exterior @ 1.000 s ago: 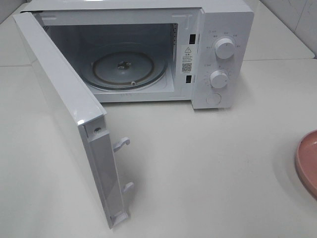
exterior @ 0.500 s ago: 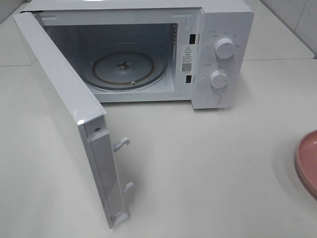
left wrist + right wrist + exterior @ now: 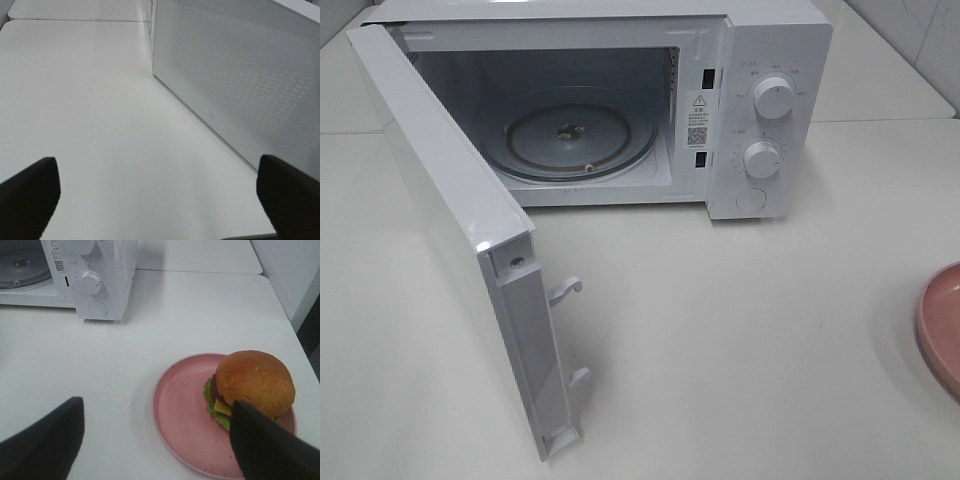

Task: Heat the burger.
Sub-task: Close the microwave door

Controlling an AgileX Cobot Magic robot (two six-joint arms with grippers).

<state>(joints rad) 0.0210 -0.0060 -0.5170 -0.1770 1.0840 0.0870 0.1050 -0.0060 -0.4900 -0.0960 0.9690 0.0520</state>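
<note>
Here, burger (image 3: 255, 382) on pink plate (image 3: 180, 420), right gripper (image 3: 155, 440) spread above, left gripper (image 3: 157, 192) spread wide

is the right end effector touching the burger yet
Cannot tell. In the right wrist view the open right end effector has one finger overlapping the burger on the pink plate, but that overlap may be only line of sight.
</note>
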